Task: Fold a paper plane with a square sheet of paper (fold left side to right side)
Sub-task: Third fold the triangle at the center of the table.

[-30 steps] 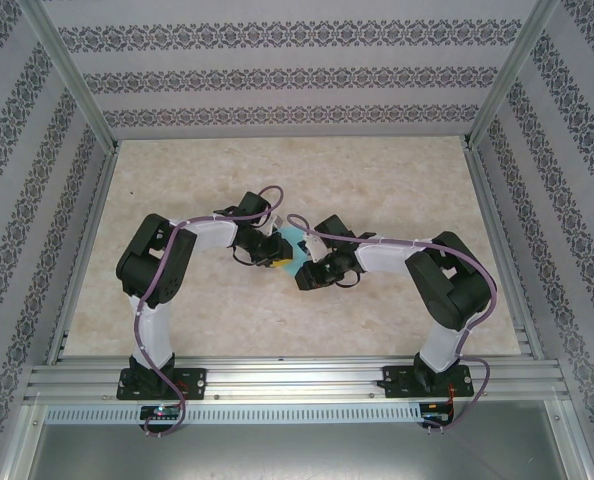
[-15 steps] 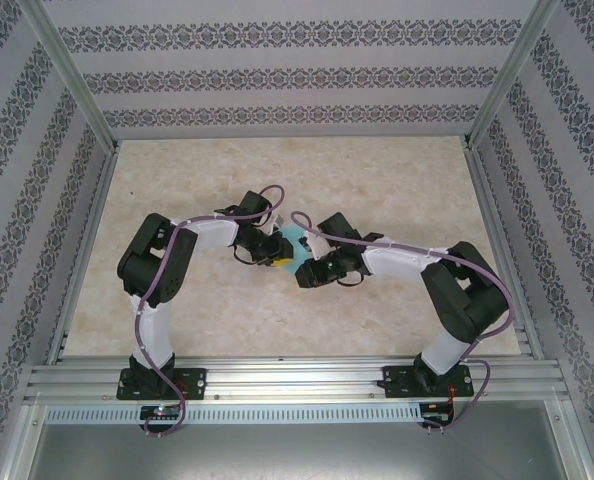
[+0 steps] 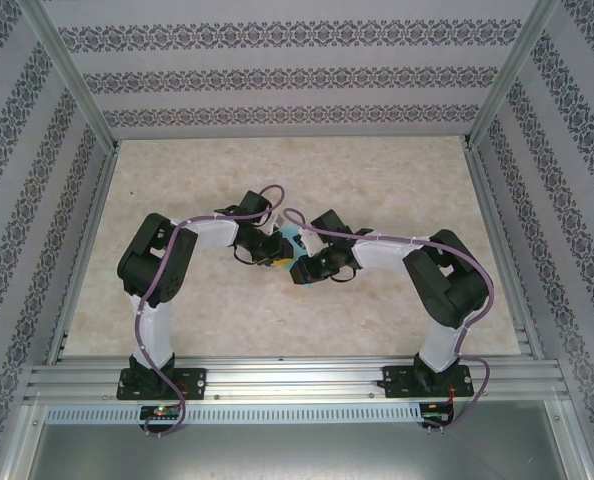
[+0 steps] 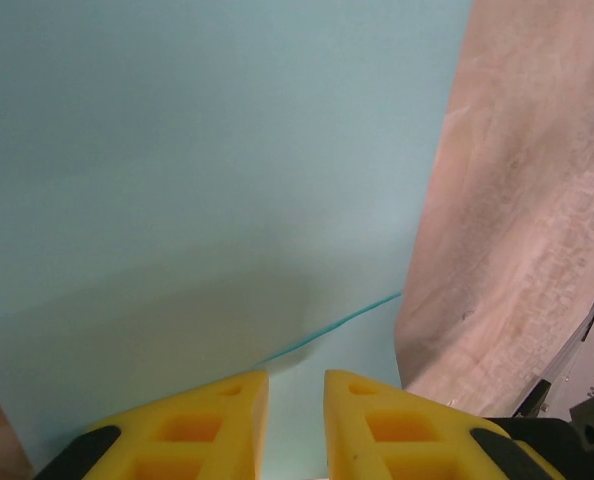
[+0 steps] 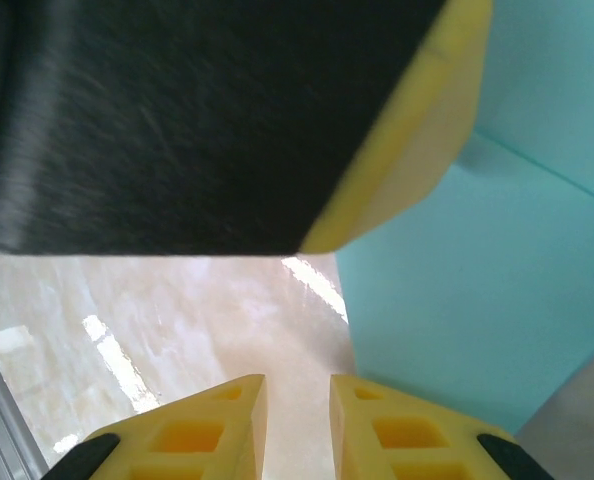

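The square sheet of paper (image 3: 291, 241) lies flat on the worktop (image 3: 307, 170) at the middle of the top view, a small light turquoise patch wedged between the two wrists, which hide most of its outline. Its long axis cannot be told from there.

In the left wrist view the sheet (image 4: 207, 150) is plain and unmarked. One straight edge runs from 12 to 5 o'clock against the bare worktop (image 4: 517, 200). A thin darker line crosses the sheet from 7 towards 2 o'clock, which I take for the edge of a layer lying on another.

The left gripper (image 4: 292, 385) has the sheet straight ahead at 12 o'clock and beneath its tips. Its jaws stand a narrow slit apart with nothing caught between them.

The right gripper (image 5: 297, 390) is set the same way, a slit apart and empty, but its gap looks onto bare worktop (image 5: 207, 300). For it the sheet (image 5: 477, 290) lies off at 2 o'clock, and the left gripper's yellow pad (image 5: 402, 160) hangs at 12.

The left arm is the nearer, so pinning or lifting likely falls to it.
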Action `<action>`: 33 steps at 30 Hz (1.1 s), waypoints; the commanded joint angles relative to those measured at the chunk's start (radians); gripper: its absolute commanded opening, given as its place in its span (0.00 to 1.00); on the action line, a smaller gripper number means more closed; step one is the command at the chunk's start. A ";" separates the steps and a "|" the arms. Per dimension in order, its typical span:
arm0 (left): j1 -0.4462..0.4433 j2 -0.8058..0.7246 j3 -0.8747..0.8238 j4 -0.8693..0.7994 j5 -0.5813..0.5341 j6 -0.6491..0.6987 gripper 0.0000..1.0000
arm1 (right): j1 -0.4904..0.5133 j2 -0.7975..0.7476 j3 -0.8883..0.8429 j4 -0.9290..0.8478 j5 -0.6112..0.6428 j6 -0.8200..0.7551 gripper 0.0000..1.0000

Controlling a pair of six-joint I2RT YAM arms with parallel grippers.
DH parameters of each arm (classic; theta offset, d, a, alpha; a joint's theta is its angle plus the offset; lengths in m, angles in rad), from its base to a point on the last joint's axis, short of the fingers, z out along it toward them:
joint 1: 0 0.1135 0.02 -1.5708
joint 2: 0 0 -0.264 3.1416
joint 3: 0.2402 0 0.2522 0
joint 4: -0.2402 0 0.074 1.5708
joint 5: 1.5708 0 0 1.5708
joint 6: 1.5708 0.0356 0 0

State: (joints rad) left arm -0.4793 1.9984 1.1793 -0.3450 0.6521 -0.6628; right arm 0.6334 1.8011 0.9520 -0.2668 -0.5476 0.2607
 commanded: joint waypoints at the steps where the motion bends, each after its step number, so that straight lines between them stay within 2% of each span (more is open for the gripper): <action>1: -0.006 0.048 -0.009 -0.019 -0.094 0.024 0.24 | 0.010 0.013 -0.002 -0.022 0.021 -0.020 0.24; 16: -0.006 0.053 -0.001 -0.034 -0.105 0.029 0.24 | 0.032 0.015 -0.064 -0.116 0.043 -0.017 0.22; 28: -0.006 0.053 0.002 -0.038 -0.109 0.031 0.24 | 0.030 -0.054 -0.188 -0.096 -0.021 0.051 0.18; 33: -0.005 0.051 0.003 -0.034 -0.105 0.032 0.24 | 0.015 -0.146 -0.190 -0.093 -0.028 0.049 0.18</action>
State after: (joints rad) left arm -0.4801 1.9999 1.1851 -0.3546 0.6460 -0.6590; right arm 0.6418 1.6981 0.7876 -0.2543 -0.5472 0.2951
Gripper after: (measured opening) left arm 0.241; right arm 0.184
